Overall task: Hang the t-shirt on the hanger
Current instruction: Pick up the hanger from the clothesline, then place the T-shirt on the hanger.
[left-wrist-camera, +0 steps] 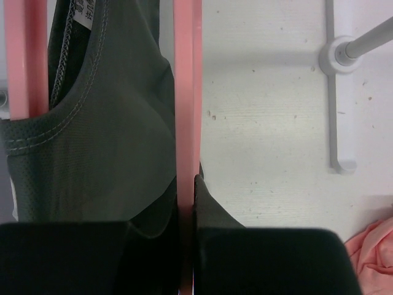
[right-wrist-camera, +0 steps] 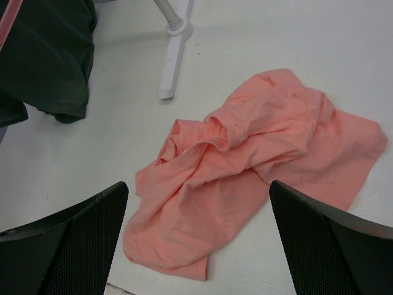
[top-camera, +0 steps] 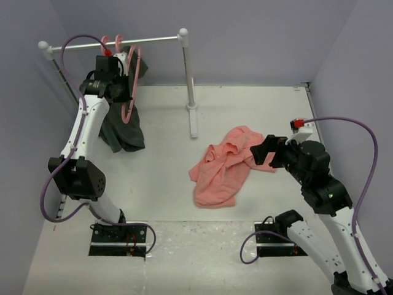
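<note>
White tabletop walled in lavender, with a garment rack at the rear left. Left tool, raised to the rail, is clamped on one thin arm of the hanger, which hangs just in front of the dark grey shirt. Right tool stands wide apart, raised beside the t-shirt, holding nothing. The t-shirt lies crumpled mid-tabletop, well apart from the rack. Progress appears early: hanger gripped but seemingly not yet off the rail, garment unlifted, and threading the hanger through the neck remains.
</note>
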Available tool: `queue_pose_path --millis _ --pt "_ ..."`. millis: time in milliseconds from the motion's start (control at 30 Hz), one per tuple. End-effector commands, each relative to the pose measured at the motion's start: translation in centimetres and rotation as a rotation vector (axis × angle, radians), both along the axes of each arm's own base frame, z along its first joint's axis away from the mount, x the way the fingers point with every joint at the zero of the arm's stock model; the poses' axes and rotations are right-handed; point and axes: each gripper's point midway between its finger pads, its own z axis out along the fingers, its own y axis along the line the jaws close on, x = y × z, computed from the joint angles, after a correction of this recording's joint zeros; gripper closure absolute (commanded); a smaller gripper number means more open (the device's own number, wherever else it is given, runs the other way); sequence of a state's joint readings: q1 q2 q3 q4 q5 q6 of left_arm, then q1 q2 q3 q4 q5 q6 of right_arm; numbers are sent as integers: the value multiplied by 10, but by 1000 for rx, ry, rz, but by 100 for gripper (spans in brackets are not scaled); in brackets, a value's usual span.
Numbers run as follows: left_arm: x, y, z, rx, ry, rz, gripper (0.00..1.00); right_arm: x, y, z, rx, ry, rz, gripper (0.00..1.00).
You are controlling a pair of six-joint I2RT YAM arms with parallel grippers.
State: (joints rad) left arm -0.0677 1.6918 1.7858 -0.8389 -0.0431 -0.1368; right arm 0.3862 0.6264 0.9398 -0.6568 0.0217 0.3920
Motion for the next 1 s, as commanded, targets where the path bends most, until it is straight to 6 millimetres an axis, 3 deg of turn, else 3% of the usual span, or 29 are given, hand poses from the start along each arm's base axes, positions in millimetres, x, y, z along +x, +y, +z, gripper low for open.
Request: queue_pose_path --millis 0,133,200,233,300,333,433,600,700,833,933,967 --pt "-11 -11 45 -52 -114 -64 100 13 11 7 39 -47 16 1" --pt "-26 -22 70 -117 -166 -88 100 34 20 -10 39 27 2 1" --pt "-40 -30 75 -167 -177 -103 100 52 23 -29 0 97 -20 1" --pt "-45 -32 86 -184 -205 -113 100 53 21 -27 -6 94 -35 1" --pt "-61 -38 80 -217 -217 -136 100 67 21 -66 -84 247 -61 4" --pt "-68 -41 81 -229 -226 -147 100 71 23 -76 -102 284 -60 6" --pt "-95 -54 64 -279 -217 -210 100 81 22 -120 -172 431 -98 16" --pt "-145 -69 55 -345 -260 -289 100 96 33 -160 -185 477 -104 34" --pt "-174 -87 32 -425 -232 -380 100 105 41 -176 -197 485 -107 38" --pt "-204 -102 19 -486 -250 -484 100 116 49 -188 -182 480 -119 41" --pt "-224 -115 -15 -545 -176 -546 100 124 49 -197 -172 488 -164 45" --pt "-226 -118 -18 -551 -170 -560 100 126 47 -197 -177 484 -181 47"
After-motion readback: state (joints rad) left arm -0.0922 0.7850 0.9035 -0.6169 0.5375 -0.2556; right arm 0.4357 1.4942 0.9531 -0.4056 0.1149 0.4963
